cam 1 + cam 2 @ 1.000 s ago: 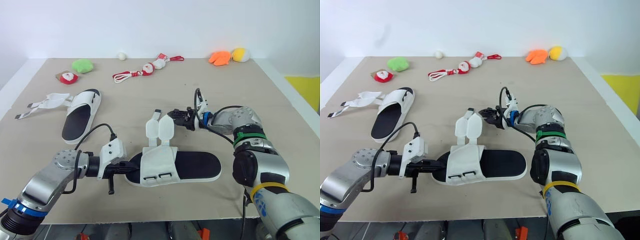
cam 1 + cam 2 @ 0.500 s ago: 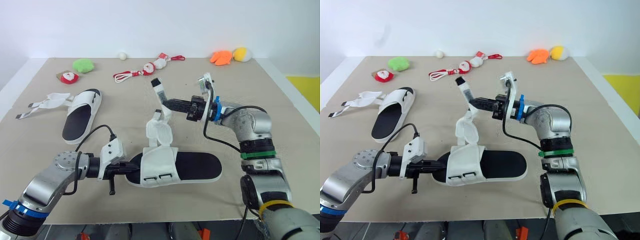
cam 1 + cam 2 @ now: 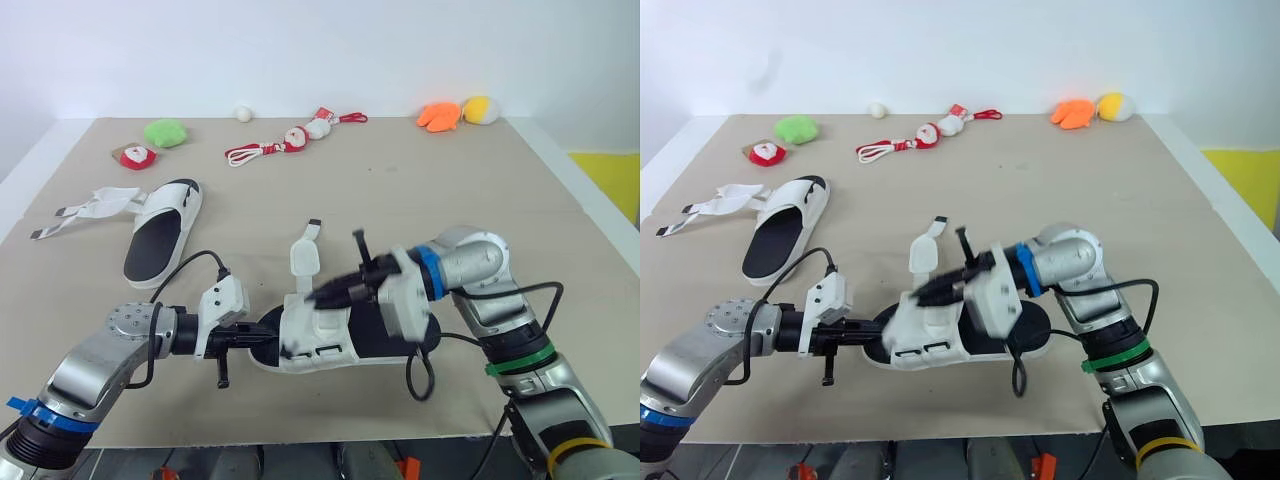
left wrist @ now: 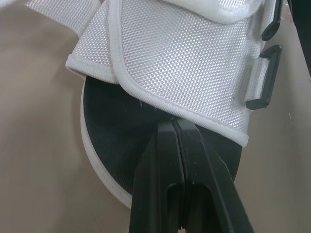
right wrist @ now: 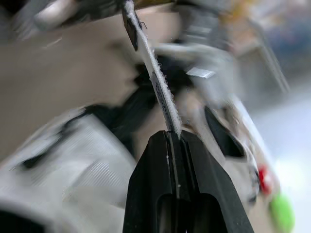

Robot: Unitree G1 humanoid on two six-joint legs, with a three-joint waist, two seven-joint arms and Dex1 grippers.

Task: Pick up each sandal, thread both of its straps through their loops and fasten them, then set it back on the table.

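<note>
The near sandal (image 3: 395, 332), black sole with a white upper, lies at the table's front middle. My left gripper (image 3: 262, 338) is shut on its toe end, the fingertips (image 4: 174, 125) meeting at the sole just under the upper's edge. My right gripper (image 3: 320, 297) is over the upper (image 3: 318, 335), shut on one thin strap (image 5: 156, 83) that runs out from between its fingers. The other strap (image 3: 305, 255) stands up free behind the upper. A second sandal (image 3: 160, 228) lies at the left with its straps (image 3: 90, 208) spread loose on the table.
Soft toys line the far edge: a green one (image 3: 165, 131), a red one (image 3: 135, 155), red-and-white rope toys (image 3: 290, 140), a small white ball (image 3: 243, 112), an orange one (image 3: 440, 116) and a yellow one (image 3: 482, 108). The table's front edge (image 3: 320, 432) is close in front of the near sandal.
My right gripper, which was open at the strap's end, has shut on it, risen and swung over the sandal's upper with the strap still pinched. The left gripper and sandal have stayed put.
</note>
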